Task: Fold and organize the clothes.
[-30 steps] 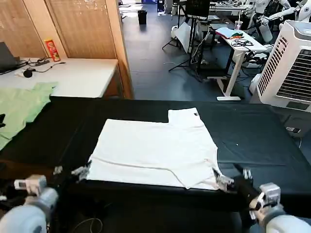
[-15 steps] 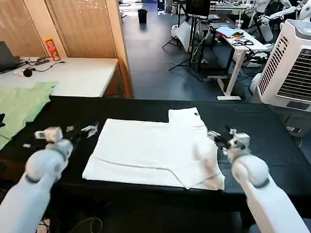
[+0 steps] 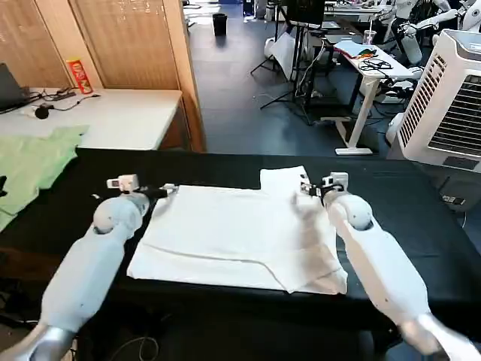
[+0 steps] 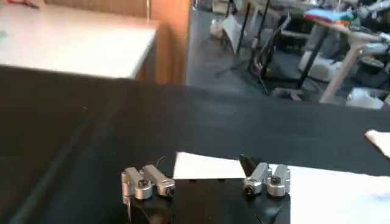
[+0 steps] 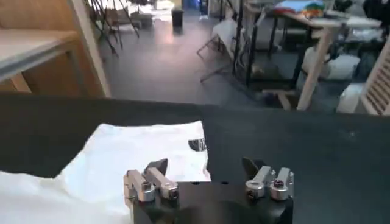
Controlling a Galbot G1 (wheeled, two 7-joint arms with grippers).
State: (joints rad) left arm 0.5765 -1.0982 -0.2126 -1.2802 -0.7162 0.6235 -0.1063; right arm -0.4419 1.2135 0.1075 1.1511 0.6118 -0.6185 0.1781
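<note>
Overhead, as seen from the head camera:

T-shirt (image 3: pixel 233 237): white, lying flat and partly folded on the black table (image 3: pixel 398 218), plain side up; one short sleeve sticks out at the far right corner, and a diagonal fold crosses the near right part. It sits roughly mid-table, its near edge close to the table's front edge.

Left gripper (image 3: pixel 167 191): stretched out to the far left corner of the T-shirt, fingers spread apart and holding nothing. From the left wrist camera the gripper (image 4: pixel 206 181) has its two fingertips well apart, with the white corner of the cloth (image 4: pixel 207 166) between them and just beyond.

Right gripper (image 3: pixel 307 189): reached forward to the far right part of the T-shirt, at the protruding sleeve. From the right wrist camera the gripper (image 5: pixel 207 176) is released, fingertips wide apart, poised over the sleeve (image 5: pixel 146 149); a small dark label shows near the sleeve's edge.

Contact: whether either fingertip touches the cloth cannot be told.

Pale green garment (image 3: pixel 30 169): spread at the far left, partly over the black table's left end.

White desk (image 3: pixel 113 116): behind the black table on the left, carrying a red canister (image 3: pixel 77 76) and cables.
</note>
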